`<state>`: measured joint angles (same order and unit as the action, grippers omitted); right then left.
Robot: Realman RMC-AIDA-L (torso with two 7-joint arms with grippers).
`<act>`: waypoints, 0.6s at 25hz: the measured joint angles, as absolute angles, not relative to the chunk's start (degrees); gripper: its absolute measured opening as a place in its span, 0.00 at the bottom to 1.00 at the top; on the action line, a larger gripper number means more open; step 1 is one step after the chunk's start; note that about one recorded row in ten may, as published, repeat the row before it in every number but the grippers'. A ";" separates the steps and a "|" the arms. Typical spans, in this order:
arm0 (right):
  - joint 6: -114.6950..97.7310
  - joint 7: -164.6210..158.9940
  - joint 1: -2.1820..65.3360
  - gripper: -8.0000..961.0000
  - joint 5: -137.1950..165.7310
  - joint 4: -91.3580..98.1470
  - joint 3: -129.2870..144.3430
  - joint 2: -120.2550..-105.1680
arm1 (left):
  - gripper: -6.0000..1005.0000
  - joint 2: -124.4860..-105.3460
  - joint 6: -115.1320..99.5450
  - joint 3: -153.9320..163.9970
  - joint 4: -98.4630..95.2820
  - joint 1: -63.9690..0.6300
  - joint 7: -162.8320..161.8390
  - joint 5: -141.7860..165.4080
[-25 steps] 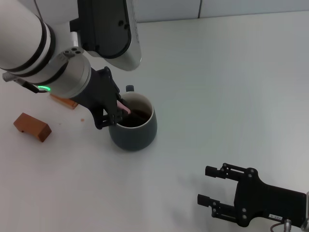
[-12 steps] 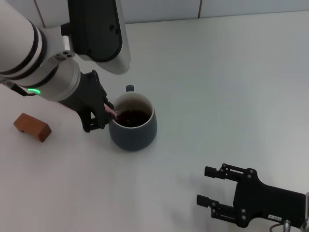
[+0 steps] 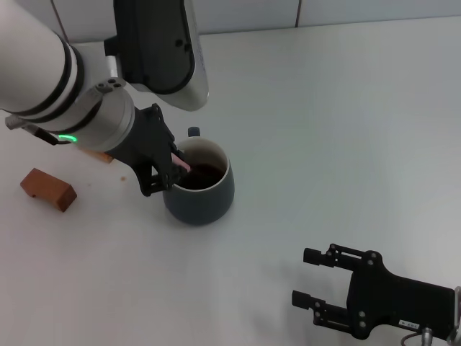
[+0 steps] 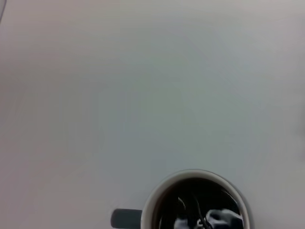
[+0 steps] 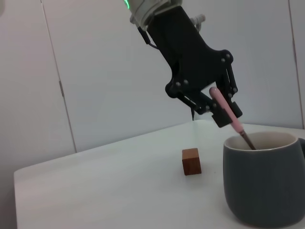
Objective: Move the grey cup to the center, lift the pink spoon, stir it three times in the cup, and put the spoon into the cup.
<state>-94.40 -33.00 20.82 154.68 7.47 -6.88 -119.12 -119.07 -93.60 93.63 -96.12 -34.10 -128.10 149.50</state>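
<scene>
The grey cup (image 3: 199, 189) stands on the white table left of the middle, with dark brown liquid inside; it also shows in the left wrist view (image 4: 195, 200) and the right wrist view (image 5: 264, 183). My left gripper (image 3: 173, 164) is over the cup's left rim, shut on the pink spoon (image 3: 183, 163). The right wrist view shows the spoon (image 5: 228, 114) tilted, its pink handle between the fingers and its metal end down in the cup. My right gripper (image 3: 311, 277) is open and empty at the lower right.
An orange-brown block (image 3: 47, 189) lies left of the cup. A second block (image 3: 96, 153) peeks out under my left arm. One block (image 5: 191, 161) shows in the right wrist view.
My left gripper with the spoon swung left away from the cup's middle, then back right over the rim. The cup and the right arm have stayed put.
</scene>
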 joint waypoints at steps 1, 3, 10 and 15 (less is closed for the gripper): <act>-94.41 -33.01 20.83 0.71 154.69 7.46 -6.85 -119.11 | 0.17 -119.09 -93.55 93.75 -95.88 -34.10 -128.13 149.48; -94.40 -33.01 20.83 0.71 154.69 7.46 -6.85 -119.10 | 0.18 -119.09 -93.41 93.89 -94.52 -34.14 -128.16 149.57; -94.41 -33.04 20.94 0.71 154.69 7.47 -6.86 -119.09 | 0.18 -119.09 -93.22 93.50 -94.17 -34.15 -128.17 149.42; -94.28 -33.05 21.17 0.71 154.62 7.47 -6.87 -119.08 | 0.26 -118.86 -93.40 91.02 -99.00 -32.56 -127.14 143.72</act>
